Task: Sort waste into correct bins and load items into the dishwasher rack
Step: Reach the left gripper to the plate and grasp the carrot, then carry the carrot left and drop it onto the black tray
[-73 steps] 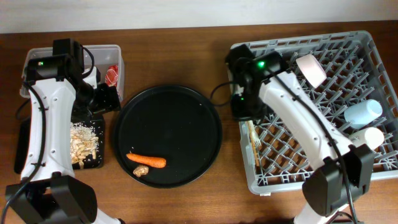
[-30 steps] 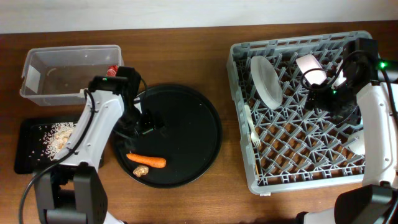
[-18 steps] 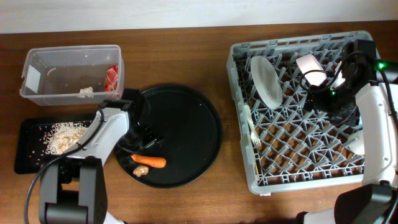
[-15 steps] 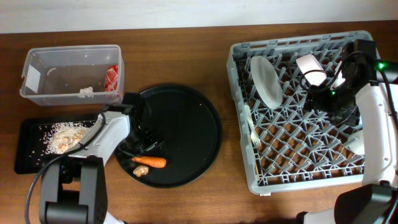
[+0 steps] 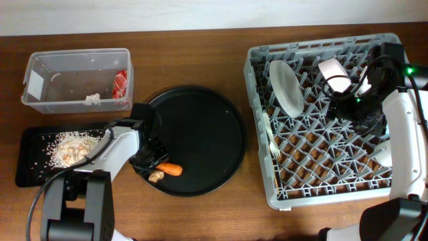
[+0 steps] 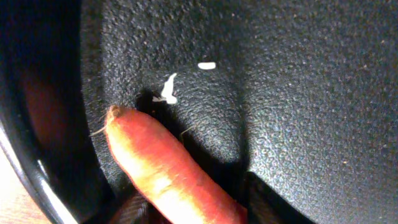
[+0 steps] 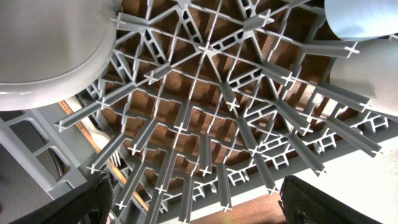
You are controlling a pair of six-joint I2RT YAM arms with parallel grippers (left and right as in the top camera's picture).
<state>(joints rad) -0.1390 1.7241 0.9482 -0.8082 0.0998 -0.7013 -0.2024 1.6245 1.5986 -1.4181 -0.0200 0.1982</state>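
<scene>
The orange carrot lies at the front left of the round black tray, with a small brown lump beside it. My left gripper is down on the tray, its dark fingers closing in on both sides of the carrot's thick end. My right gripper hangs open over the dishwasher rack, holding nothing. In the rack stand a pale plate, a pinkish-white bowl and a white fork.
The clear tub at the back left holds a red-and-white wrapper and a white scrap. The shallow black tray in front of it carries flaky beige food. Two cups show in the right wrist view.
My left gripper has come down at the tray's front left and is closing round the carrot. The carrot and the round tray have shifted a little to the right. The right arm has moved to the right and risen a little.
</scene>
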